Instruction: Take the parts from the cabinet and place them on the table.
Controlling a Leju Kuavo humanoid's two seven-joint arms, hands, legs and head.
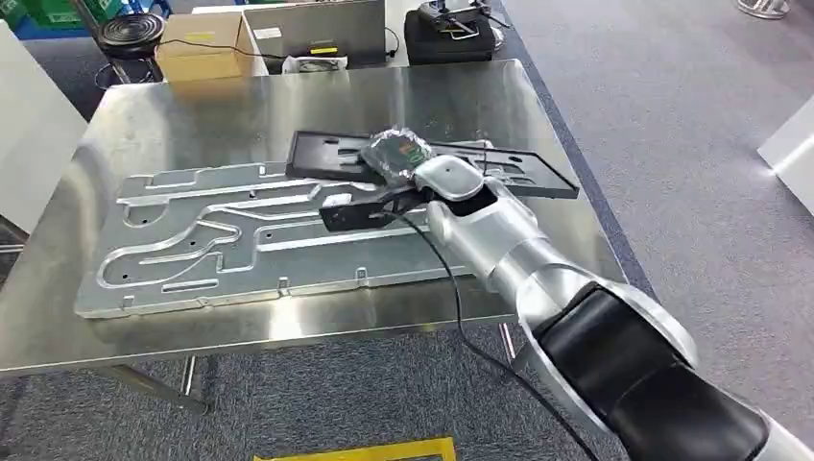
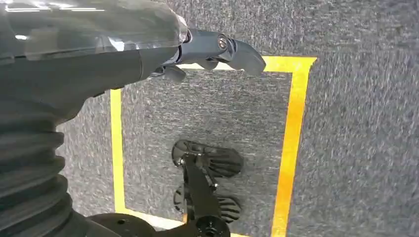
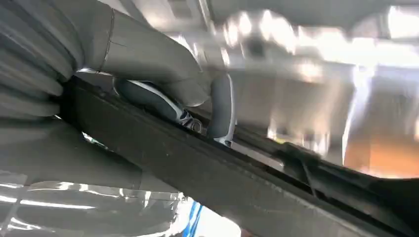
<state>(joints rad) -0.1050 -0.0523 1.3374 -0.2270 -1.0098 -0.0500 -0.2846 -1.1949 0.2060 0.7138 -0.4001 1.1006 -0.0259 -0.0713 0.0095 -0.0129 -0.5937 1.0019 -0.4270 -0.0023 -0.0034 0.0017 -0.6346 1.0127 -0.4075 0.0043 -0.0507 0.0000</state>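
Floor, nearest: grey carpet (image 2: 346, 148) marked with a rectangle of yellow tape (image 2: 291, 148). The left hand (image 2: 217, 49) hangs above it, dark fingers open and nearly straight, holding nothing.

Right arm: silver with a black sleeve, reaching from the lower right up over the table (image 1: 58, 327).

Table: polished steel top, near edge towards the robot, light glare on the surface.

Item one: large silver machined plate (image 1: 211, 250) with milled channels, lying flat along the near half of the table.

Item two: flat black part (image 1: 331, 154) with slots, held up above the far edge of the silver plate and running out towards the table's right edge.

Right hand (image 1: 395, 154): set on the middle of the black part. The right wrist view shows the thumb and a grey finger (image 3: 221, 111) wrapped over the part's edge, so it appears to grip the part, though the picture is blurred and the fingertips are partly hidden.

Beyond the table: a cardboard box (image 1: 197, 48), a black round stool (image 1: 130, 34), a black case (image 1: 446, 38).
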